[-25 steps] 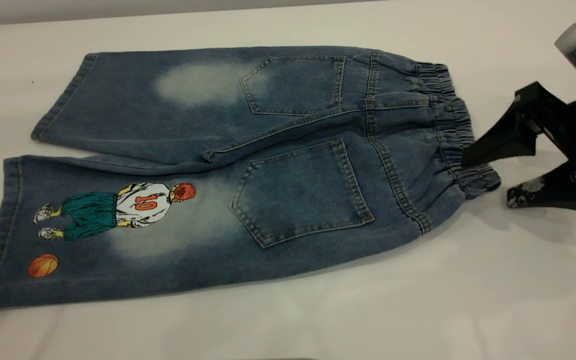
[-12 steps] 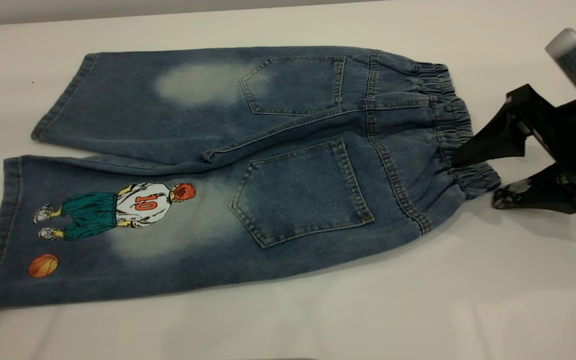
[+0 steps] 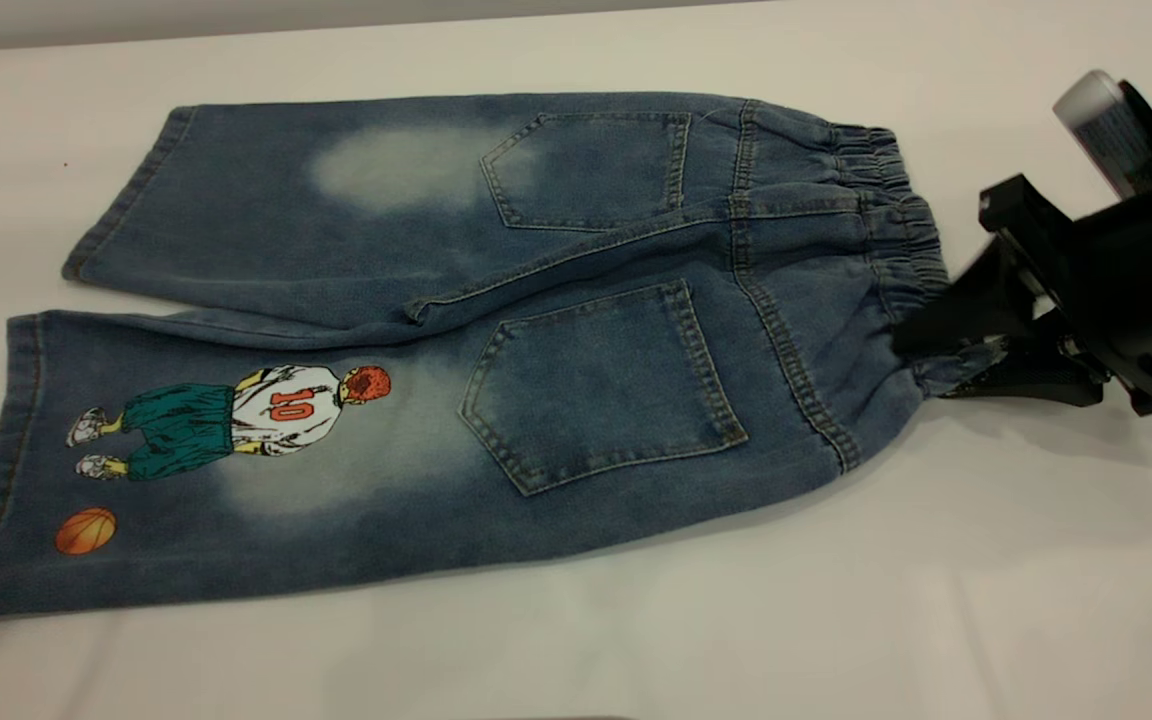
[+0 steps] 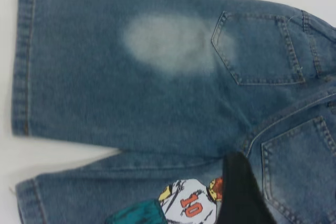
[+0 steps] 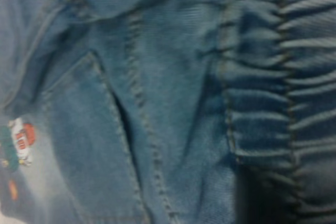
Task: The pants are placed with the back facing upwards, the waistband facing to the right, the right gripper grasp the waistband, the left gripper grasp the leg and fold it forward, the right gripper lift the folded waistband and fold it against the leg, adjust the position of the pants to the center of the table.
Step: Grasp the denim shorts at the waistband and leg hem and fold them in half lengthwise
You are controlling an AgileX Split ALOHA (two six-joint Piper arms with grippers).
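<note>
The pants (image 3: 556,300) lie flat on the table (image 3: 836,600), back up, with both patch pockets showing. Their ruched waistband (image 3: 896,220) points right. The printed leg (image 3: 236,470) is the near one, with the number 10 player and an orange ball. My right gripper (image 3: 941,362) is closing on the near corner of the waistband, which bunches between the black jaws. The right wrist view is filled with the gathered waistband (image 5: 283,77) and the denim below it. My left gripper (image 4: 239,192) is out of the exterior view; a dark part of it hangs over the pants (image 4: 157,77) beside the player's head.
The far plain leg (image 3: 266,200) carries only a faded patch. White table surface runs all round the pants, widest along the near side. The table's back edge (image 3: 336,30) runs along the top of the exterior view.
My right gripper slid left onto the waistband's near corner and went from open to part shut, still closing on it. The pants otherwise stayed where they were.
</note>
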